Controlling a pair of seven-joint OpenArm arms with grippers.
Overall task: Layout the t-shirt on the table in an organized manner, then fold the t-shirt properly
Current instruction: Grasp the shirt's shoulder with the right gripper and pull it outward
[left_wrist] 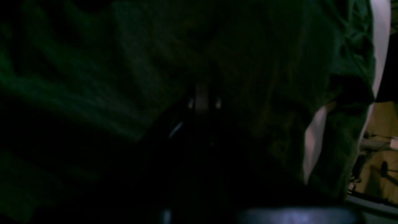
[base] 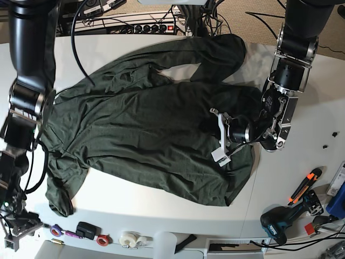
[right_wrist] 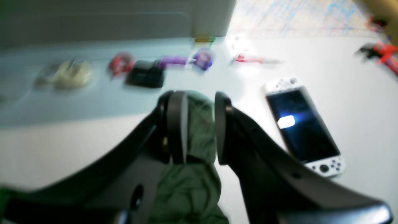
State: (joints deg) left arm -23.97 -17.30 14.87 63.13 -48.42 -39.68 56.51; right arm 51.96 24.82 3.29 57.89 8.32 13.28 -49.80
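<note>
A: Left wrist view: almost black, lens above the t-shirt [left_wrist: 130, 71]. Worktop [left_wrist: 381, 37] shows only as a white sliver at 2 o'clock. Left gripper's own jaws are hidden; they read closed, presumably pinching fabric.

B: Right wrist?

A: Right gripper [right_wrist: 199, 127] has its jaws parted, with nothing between them, the green shirt lying well below. Handheld console [right_wrist: 303, 126] lies on the worktop at 3 o'clock.

B: Base view?

A: T-shirt is spread across the worktop centre, rumpled, one sleeve bunched at 7 o'clock. Left gripper [base: 229, 135] sits on the 3 o'clock edge. My take: pull both sides apart evenly, low to the surface, flatten before folding.
</note>
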